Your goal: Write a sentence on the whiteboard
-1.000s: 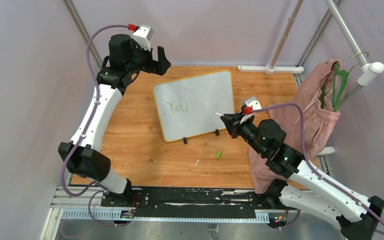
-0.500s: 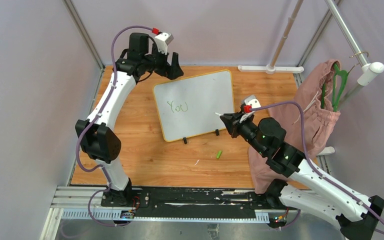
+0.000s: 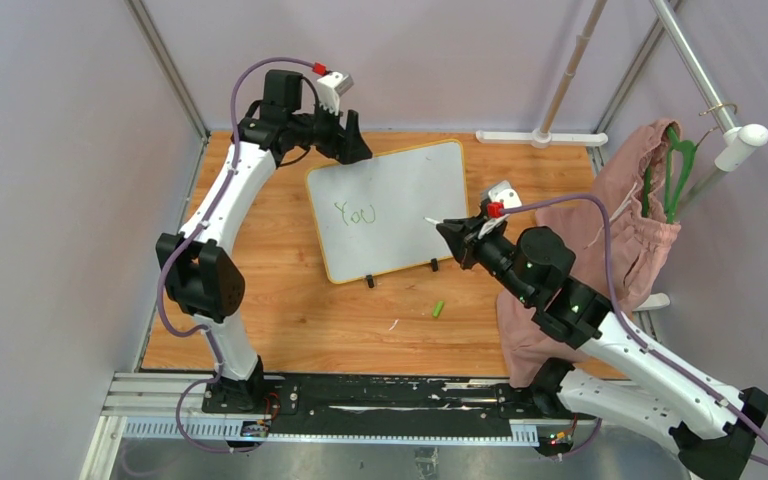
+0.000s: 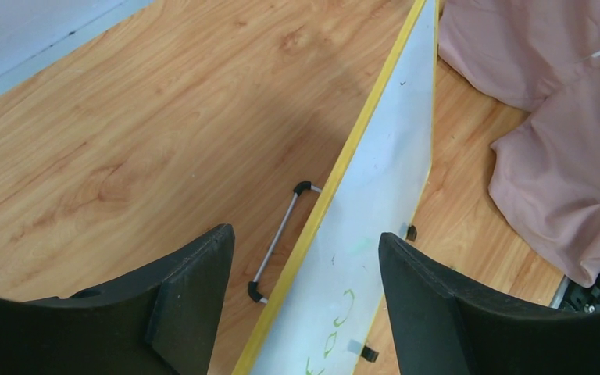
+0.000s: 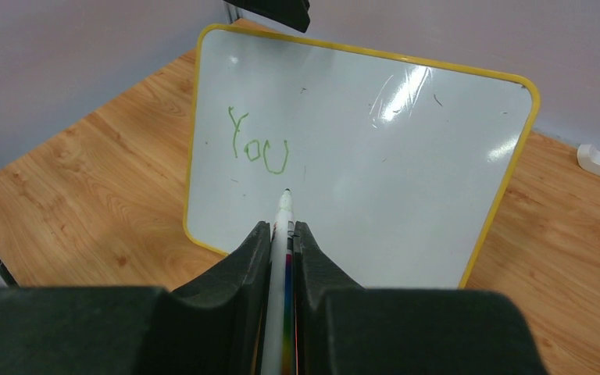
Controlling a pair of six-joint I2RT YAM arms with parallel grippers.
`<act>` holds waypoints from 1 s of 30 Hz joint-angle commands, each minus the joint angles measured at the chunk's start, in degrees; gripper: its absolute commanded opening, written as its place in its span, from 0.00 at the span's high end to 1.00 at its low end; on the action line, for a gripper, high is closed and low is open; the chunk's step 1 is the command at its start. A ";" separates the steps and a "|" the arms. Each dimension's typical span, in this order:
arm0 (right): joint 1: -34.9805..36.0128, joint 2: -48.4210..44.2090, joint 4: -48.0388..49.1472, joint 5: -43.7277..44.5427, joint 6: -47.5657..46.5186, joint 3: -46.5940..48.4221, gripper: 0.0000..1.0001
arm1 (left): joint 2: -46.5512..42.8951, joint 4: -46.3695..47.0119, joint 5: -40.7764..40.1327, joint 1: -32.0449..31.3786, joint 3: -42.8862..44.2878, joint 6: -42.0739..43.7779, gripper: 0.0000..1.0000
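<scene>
Two grippers in view. R gripper (image 5: 281,230): clenched on a pen (image 5: 284,209), white barrel seated btwn the pads, dark tip fwd. The tip points at the board (image 5: 375,180), just below the last letter in wrist view; contact w/ the surface cannot be told. L gripper (image 4: 303,238): released, jaws apart, nothing grasped. It sits at the board's far-left corner w/ the yellow rim running btwn the fingers; no touch visible on either side. Text (image 5: 258,144): only "You" is written, green, on the board's left half; rest of the face is blank apart from small specks and glare. Board location: mid-table toward the far edge, rotated slightly, set at a slant w/ its near edge on two black feet (image 3: 370,282) and a wire leg (image 4: 281,242) behind it. Table (image 3: 260,290): wood top. Green cap (image 3: 439,309) lies on the table nearer the arm bases than the board, apart from it. Pink cloth (image 3: 640,230) hangs at the right side w/ a green hanger (image 3: 672,165); the R arm crosses in front of it in top view.
</scene>
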 commanded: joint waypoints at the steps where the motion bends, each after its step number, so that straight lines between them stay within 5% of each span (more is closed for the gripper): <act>1: -0.48 0.67 0.30 -1.02 -1.51 2.59 1.00 | 1.00 0.82 2.69 -0.31 -0.78 -0.47 0.29; 30: -0.48 5.77 8.69 -1.11 -1.32 0.92 1.00 | 1.44 8.24 10.79 -0.13 -8.50 -3.48 0.68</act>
